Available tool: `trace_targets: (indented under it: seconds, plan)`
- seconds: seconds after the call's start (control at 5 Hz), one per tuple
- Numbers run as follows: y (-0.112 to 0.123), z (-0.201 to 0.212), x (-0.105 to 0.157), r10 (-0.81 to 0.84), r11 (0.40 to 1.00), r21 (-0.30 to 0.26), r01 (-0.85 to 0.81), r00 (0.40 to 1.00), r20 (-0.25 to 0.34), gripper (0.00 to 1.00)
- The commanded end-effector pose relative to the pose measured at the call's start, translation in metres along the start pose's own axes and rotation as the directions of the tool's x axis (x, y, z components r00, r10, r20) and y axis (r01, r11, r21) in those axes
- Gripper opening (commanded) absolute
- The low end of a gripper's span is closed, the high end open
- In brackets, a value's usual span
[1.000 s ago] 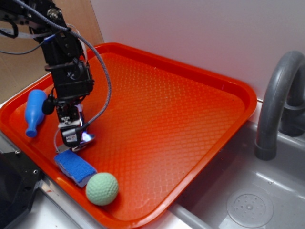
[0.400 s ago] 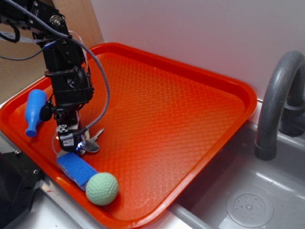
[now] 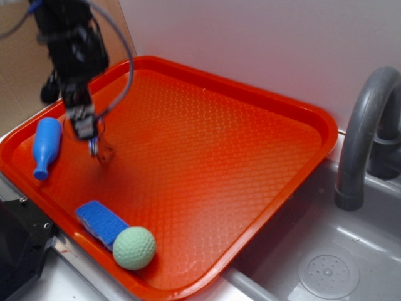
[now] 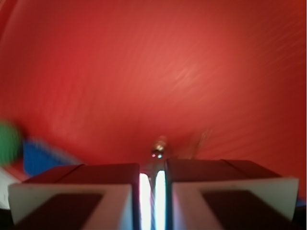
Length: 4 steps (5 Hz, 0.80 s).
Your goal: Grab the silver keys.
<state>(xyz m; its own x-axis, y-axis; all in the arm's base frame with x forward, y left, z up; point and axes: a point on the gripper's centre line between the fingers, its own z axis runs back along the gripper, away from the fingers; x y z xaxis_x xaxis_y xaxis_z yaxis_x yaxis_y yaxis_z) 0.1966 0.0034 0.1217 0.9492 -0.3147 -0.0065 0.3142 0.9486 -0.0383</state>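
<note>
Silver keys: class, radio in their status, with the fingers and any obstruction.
Gripper shut on silver keys. Keys dangle above orange tray, blurred. Blue bowling pin, blue sponge, green golf ball lie apart; nothing obstructs.

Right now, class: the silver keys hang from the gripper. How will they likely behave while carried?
The silver keys dangle loosely below the gripper, so they will probably swing. The jaws pinch only a thin part, so a slip seems possible. They look light.
</note>
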Motion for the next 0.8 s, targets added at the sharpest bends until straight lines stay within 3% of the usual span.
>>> trace_targets:
  seconds: [0.0,0.2,0.4,0.6]
  plan:
    - [0.045,0.114,0.036,0.256,0.951,0.155,-0.269,0.962,0.097,0.0]
    - [0.048,0.132,0.035,0.307,0.944,0.105,-0.313,0.949,0.067,0.0]
    - [0.04,0.12,0.03,0.328,0.942,0.053,-0.33,0.943,0.05,0.0]
    - [0.036,0.118,0.023,0.339,0.939,0.035,-0.342,0.938,0.077,0.0]
